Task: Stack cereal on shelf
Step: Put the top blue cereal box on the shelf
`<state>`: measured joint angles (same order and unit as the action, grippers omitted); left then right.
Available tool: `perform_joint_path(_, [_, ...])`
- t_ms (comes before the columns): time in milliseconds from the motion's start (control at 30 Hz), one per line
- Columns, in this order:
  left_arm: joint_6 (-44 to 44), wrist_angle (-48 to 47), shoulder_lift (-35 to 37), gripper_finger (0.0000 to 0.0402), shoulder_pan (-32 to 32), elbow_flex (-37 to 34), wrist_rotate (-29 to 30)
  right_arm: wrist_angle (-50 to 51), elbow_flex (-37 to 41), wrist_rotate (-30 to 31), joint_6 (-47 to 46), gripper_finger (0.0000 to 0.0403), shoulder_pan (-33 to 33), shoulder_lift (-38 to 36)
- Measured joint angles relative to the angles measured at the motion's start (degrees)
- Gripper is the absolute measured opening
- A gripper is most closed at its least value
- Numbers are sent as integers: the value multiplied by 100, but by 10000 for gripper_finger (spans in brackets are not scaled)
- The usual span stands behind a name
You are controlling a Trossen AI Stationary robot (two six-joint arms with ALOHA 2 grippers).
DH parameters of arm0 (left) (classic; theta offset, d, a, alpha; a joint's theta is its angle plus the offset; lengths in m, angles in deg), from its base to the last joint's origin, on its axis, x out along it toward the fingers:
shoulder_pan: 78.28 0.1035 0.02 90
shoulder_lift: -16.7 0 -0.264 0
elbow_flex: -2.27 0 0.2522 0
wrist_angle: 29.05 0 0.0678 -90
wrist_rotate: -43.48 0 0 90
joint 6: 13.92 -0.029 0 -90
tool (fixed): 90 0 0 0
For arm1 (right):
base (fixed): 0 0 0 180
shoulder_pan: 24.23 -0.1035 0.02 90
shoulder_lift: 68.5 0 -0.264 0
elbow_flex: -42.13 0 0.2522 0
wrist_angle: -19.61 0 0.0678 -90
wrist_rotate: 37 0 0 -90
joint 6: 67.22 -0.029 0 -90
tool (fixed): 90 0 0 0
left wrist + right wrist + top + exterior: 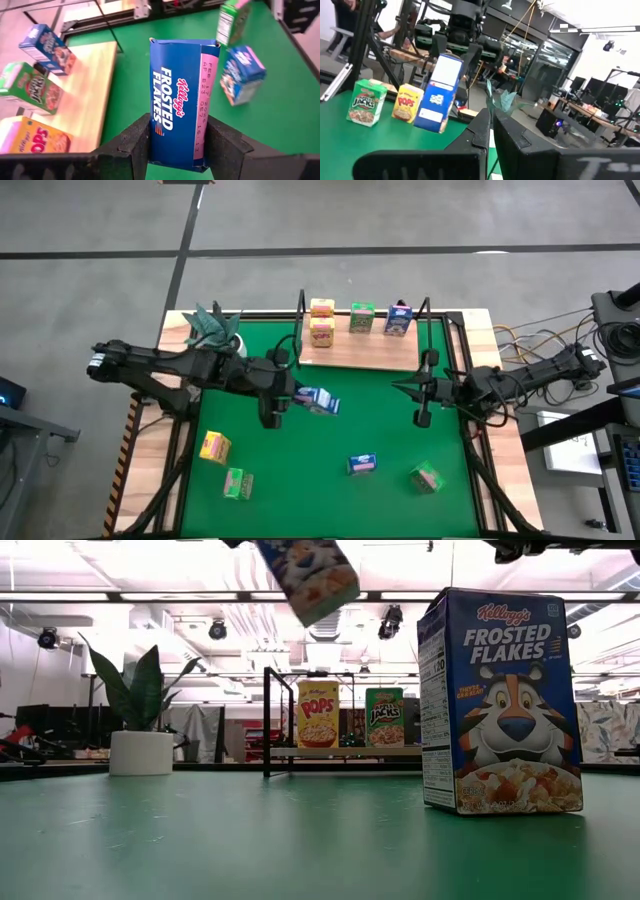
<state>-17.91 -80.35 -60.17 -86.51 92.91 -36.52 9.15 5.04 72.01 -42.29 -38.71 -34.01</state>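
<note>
- My left gripper (300,395) was over the green mat (300,470), in front of the shelf (370,352), and its two fingers (132,145) were pressed on the sides of a blue Frosted Flakes box (179,100).
- This held box (318,400) was raised off the mat and tilted; in the low view it hung at the top edge (308,575).
- Beyond my left gripper, on the wooden board of the shelf, stood the yellow boxes (321,322), a green box (361,318) and another blue box (398,318).
- Nearer the front than my left gripper, a yellow box (214,447) and a green box (237,483) lay on the mat.
- Between my two grippers and nearer the front, a blue box (362,465) stood on the mat, with one more green box (426,477) beside it.
- My right gripper (415,390) waited near the right post of the shelf, with its fingers (482,132) close together and nothing between them.
- The plant in a white pot (215,330) stood at the far left corner of the mat.
</note>
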Motion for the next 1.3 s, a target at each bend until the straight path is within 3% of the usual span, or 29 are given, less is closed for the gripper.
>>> perform_joint_path(533, [-1066, 351, -2004, 144, 1205, 1680, -2, 569, 2, -291, 61, 13, 0, -596])
perform_joint_path(900, [-1214, 1505, -2817, 144, 1817, 1839, -16, 609, 54, -1332, 130, 13, 0, -932])
perform_joint_path(1300, [-947, 2473, -3473, 144, 2065, 1841, -15, 620, 111, -1346, 207, 13, 0, -1154])
